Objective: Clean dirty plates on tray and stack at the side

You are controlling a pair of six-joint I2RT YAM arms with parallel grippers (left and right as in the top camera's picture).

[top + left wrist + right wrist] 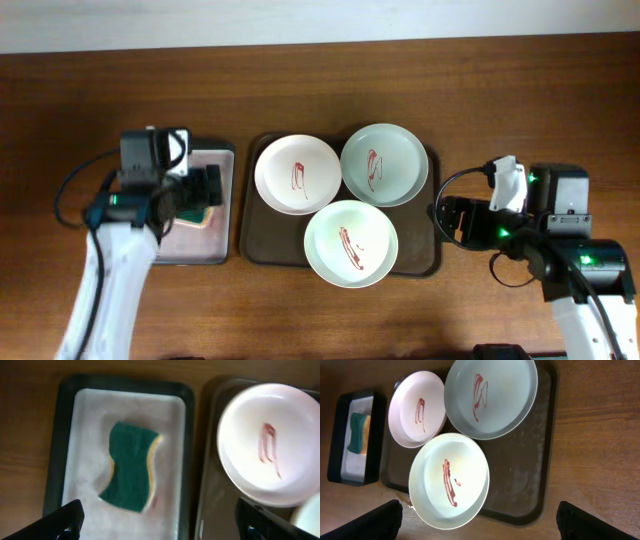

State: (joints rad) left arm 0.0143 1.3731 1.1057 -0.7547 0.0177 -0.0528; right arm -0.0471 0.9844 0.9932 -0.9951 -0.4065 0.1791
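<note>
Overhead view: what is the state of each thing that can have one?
left plate, red smear, unwiped
right plate, red smear, unwiped
front plate, red smear, unwiped
tray, holds all three plates
sponge, lying free in small black tray
left gripper, open, empty
right gripper, open, empty

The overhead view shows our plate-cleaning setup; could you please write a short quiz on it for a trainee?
1. True or false: the plate nearest the robot is already clean.
2. What lies in the small black tray? A) green sponge; B) cloth; C) brush.
3. How many plates sit on the brown tray?
Key: 1 false; 2 A; 3 three.
</note>
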